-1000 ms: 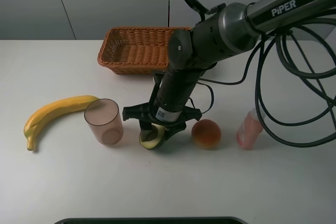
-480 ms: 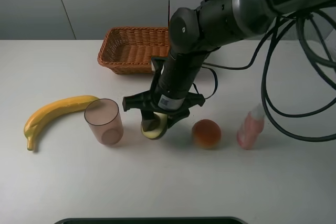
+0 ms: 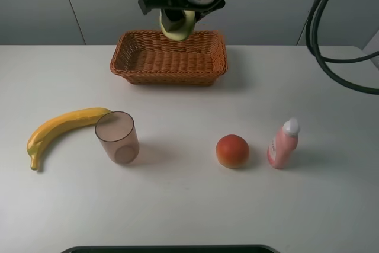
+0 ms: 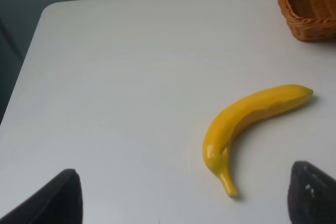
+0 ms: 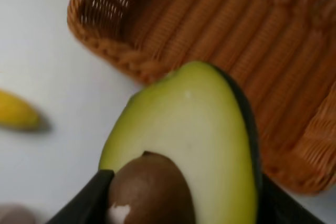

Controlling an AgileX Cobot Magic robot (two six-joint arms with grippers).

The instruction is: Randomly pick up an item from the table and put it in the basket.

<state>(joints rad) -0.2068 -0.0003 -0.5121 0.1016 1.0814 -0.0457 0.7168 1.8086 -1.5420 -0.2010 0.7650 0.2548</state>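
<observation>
My right gripper [image 3: 176, 23] is shut on the halved avocado [image 3: 178, 28] and holds it high in the air over the back part of the brown wicker basket [image 3: 167, 77]. In the right wrist view the avocado [image 5: 199, 124] shows pale green flesh and a brown pit, held between dark fingers [image 5: 86, 200], with the basket [image 5: 278, 45] below it. My left gripper [image 4: 184, 203] is open and empty over the white table [image 4: 121, 77], near the banana [image 4: 247, 116]. It is out of the exterior high view.
On the table [image 3: 177, 205] lie a yellow banana [image 3: 62, 127] at the left, a translucent pink cup [image 3: 117, 137], a round red-orange fruit [image 3: 232, 150] and a small pink bottle [image 3: 283, 143]. A corner of the basket [image 4: 310, 3] shows in the left wrist view.
My right gripper has lifted the avocado off the table between the cup and the red-orange fruit and carried it up and back over the basket. Nothing else moved.
</observation>
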